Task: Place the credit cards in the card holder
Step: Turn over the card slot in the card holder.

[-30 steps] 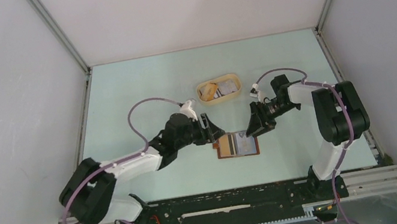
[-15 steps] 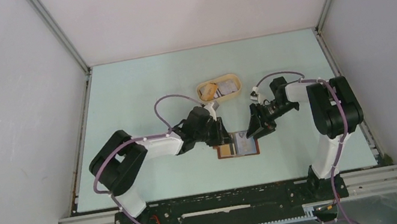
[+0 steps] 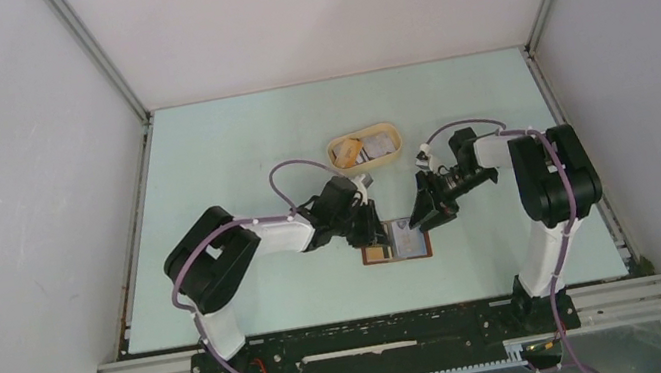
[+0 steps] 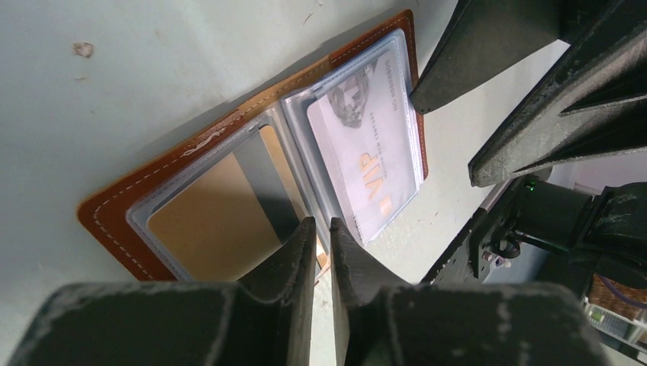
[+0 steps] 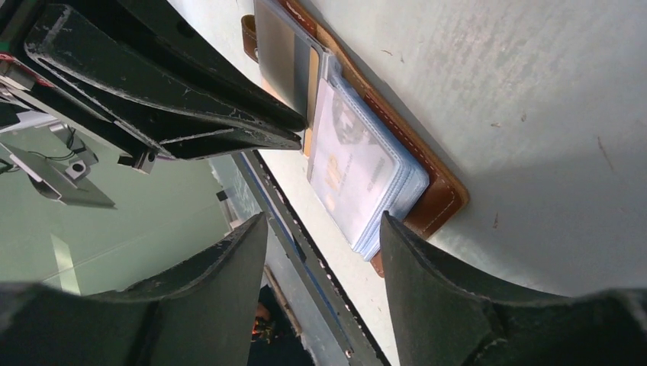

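Top view: the card holder [image 3: 398,248] lies open at centre, and more credit cards [image 3: 378,144] wait in the tray [image 3: 333,154] at twelve o'clock. Left wrist: my left tool [image 4: 321,225] shows only a slit at the holder's edge, with one VIP card [image 4: 366,152] seated. Right wrist: my right tool [image 5: 322,221] gapes wide, empty.

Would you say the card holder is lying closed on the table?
No, the card holder lies open on the table, its clear sleeves exposed and a VIP card tucked in one of them.

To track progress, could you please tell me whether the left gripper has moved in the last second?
Yes, the left gripper moved rightward, over the left half of the card holder.
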